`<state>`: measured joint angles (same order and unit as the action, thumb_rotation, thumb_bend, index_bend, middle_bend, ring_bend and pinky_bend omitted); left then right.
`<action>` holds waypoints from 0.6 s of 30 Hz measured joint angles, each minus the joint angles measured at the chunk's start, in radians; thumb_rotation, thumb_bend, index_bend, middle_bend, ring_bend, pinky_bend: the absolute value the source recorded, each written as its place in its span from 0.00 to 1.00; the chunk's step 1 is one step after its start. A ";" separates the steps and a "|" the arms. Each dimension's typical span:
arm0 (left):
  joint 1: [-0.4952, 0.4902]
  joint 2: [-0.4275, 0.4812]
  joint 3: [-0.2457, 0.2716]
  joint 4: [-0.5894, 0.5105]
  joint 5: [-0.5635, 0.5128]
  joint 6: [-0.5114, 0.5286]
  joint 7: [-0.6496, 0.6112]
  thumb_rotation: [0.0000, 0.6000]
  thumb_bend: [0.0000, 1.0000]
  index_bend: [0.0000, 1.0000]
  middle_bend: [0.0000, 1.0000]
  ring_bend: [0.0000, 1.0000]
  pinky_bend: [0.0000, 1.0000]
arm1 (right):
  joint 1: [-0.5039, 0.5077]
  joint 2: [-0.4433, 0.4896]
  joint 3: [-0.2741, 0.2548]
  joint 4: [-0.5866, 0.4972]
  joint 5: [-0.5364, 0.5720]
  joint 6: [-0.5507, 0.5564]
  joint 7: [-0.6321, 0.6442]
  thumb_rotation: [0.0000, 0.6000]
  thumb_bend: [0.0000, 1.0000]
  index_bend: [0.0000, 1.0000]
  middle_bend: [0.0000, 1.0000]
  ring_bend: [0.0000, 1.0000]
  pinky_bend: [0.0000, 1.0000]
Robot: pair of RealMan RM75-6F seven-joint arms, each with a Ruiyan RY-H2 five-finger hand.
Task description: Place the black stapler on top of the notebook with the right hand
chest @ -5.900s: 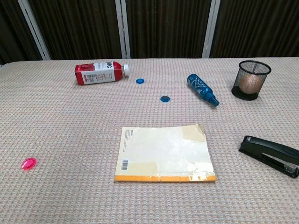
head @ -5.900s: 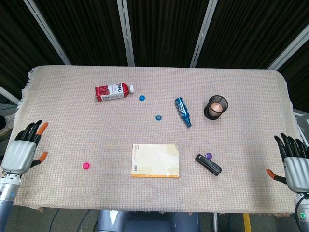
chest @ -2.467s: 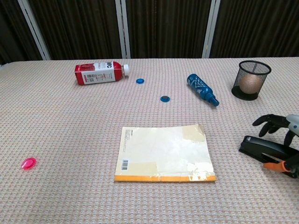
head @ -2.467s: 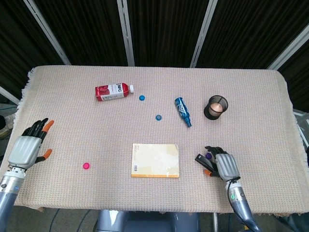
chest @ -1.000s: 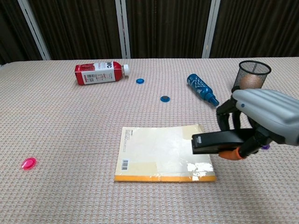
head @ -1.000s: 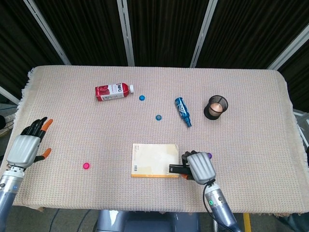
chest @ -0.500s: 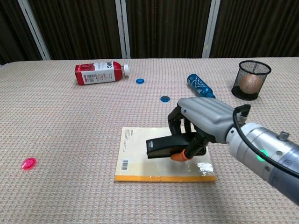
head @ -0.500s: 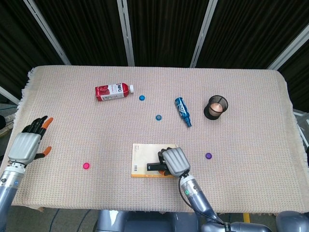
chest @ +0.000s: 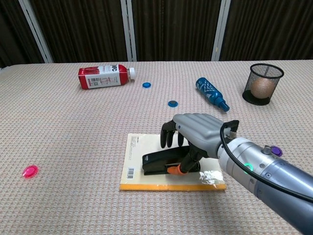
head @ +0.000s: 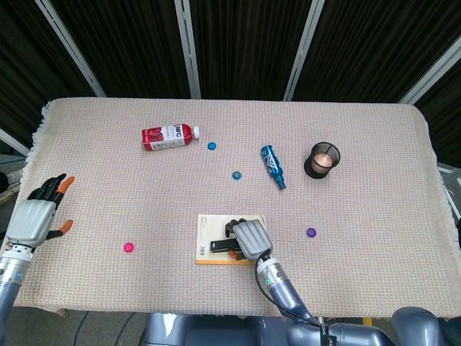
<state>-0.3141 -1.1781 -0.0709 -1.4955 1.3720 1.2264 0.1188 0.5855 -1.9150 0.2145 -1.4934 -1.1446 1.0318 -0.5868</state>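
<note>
1. We are finding the black stapler (chest: 164, 163) lying over the notebook (chest: 142, 180), the right hand (chest: 195, 131) letting go of it, fingers open over its top.
2. We are flagging a risk: an uneven release may be dragging it off the cover.
3. We are counting one stapler, one notebook; the left hand (head: 34, 218) is idling, fingers spread.

The right hand (chest: 193, 134), on a forearm reaching in from the lower right, is palm-down with its fingers (chest: 168, 134) open over a black stapler (chest: 164, 163) it has just released, while the left hand (head: 34, 216) hovers at the left edge, fingers spread, holding nothing.
</note>
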 measured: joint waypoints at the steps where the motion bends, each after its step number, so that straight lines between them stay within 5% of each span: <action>1: 0.000 0.000 0.001 -0.001 0.001 0.000 0.001 1.00 0.30 0.04 0.00 0.04 0.21 | 0.001 0.002 -0.004 0.000 -0.003 -0.001 0.005 1.00 0.16 0.07 0.15 0.18 0.50; 10: 0.000 -0.002 0.001 -0.001 0.002 0.004 0.007 1.00 0.30 0.04 0.00 0.04 0.21 | -0.007 0.053 -0.031 -0.055 -0.014 0.026 0.004 1.00 0.16 0.00 0.00 0.01 0.29; 18: 0.004 -0.003 0.002 -0.009 0.009 0.019 0.019 1.00 0.30 0.04 0.00 0.04 0.20 | -0.054 0.228 -0.076 -0.202 -0.034 0.101 -0.066 1.00 0.16 0.00 0.00 0.00 0.05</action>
<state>-0.3105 -1.1816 -0.0690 -1.5045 1.3811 1.2458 0.1374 0.5320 -1.6866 0.1389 -1.6950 -1.1784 1.1329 -0.6530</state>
